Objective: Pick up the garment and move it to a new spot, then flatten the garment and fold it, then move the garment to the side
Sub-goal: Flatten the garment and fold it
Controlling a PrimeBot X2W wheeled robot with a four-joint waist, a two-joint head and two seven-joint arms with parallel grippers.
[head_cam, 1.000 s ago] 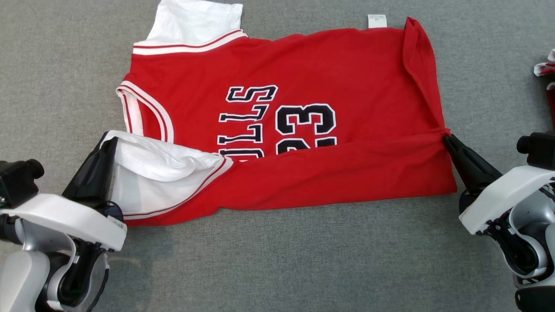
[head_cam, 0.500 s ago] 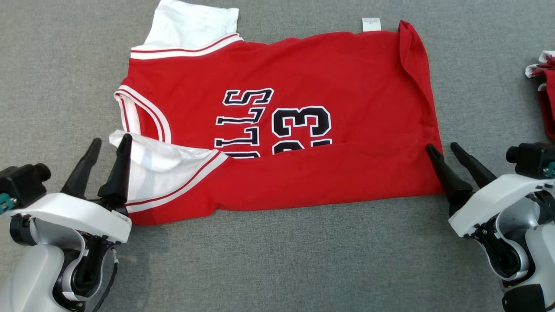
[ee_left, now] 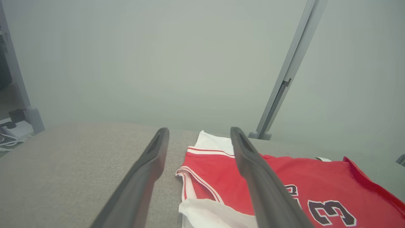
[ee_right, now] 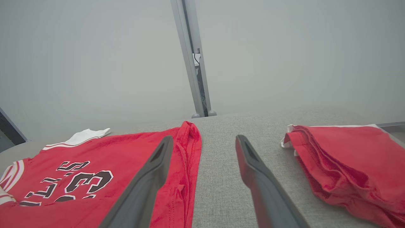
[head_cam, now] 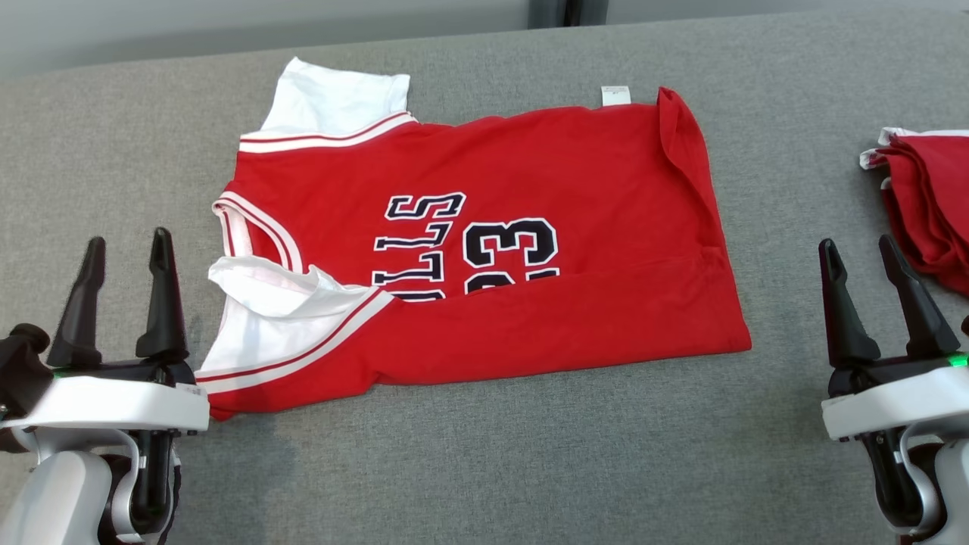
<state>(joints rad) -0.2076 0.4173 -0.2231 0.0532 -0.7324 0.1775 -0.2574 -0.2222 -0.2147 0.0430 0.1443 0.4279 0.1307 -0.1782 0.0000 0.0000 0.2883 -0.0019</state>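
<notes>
The garment (head_cam: 530,174) is a red jersey with white sleeves and dark lettering, lying on the grey surface with its near edge folded over the print. It also appears in the left wrist view (ee_left: 316,177) and the right wrist view (ee_right: 95,158). My left gripper (head_cam: 127,247) stands open just left of the near white sleeve (head_cam: 265,318), holding nothing. My right gripper (head_cam: 858,248) stands open to the right of the garment's hem, also with nothing in it. Both are clear of the cloth.
A folded red pile (head_cam: 927,200) lies at the right edge of the grey surface (head_cam: 484,454), close to my right gripper; the same pile (ee_right: 348,164) fills the right of the right wrist view. A grey post (ee_right: 193,63) rises behind the surface's far edge.
Both grippers opened, let go of the garment's near edge and drew back outward. The folded edge now lies flat. The head camera has tilted up, shifting the whole picture down.
</notes>
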